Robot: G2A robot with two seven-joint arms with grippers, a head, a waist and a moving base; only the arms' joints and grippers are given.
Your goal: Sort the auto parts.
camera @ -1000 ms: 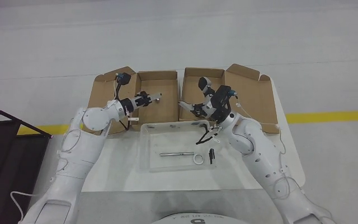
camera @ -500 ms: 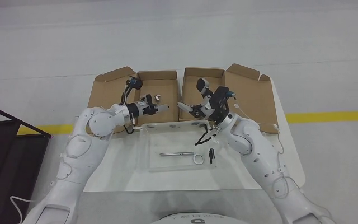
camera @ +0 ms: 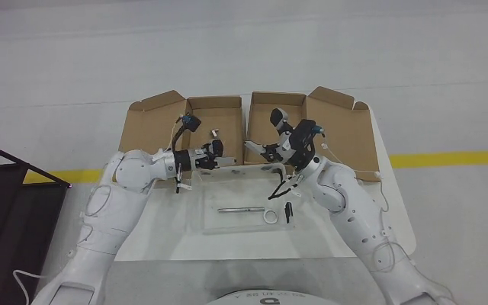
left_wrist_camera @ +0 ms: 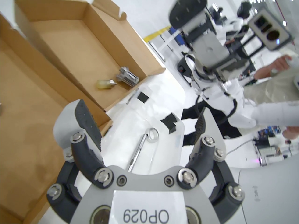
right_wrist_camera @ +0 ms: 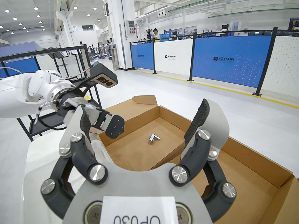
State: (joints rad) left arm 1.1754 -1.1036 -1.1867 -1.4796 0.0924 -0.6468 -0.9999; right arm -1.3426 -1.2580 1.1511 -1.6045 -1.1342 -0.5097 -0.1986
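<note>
While a thin metal rod (camera: pixel 240 210), a ring (camera: pixel 271 216) and a black clip (camera: pixel 288 212) lie in the clear tray (camera: pixel 221 191) at the middle of the worktop (camera: pixel 175 236), a small metal bracket (right_wrist_camera: pixel 153 138) sits alone in the left cardboard box (camera: pixel 229 122). A yellowish bulb (left_wrist_camera: pixel 105 84) lies just beside a ribbed metal cylinder (left_wrist_camera: pixel 127 76) in the right cardboard box (camera: pixel 258 122). The left tool (camera: pixel 221 152) hangs spread wide and empty over its box's near corner, and the right tool (camera: pixel 255 146) is equally wide and empty over the neighbouring box's near edge
</note>
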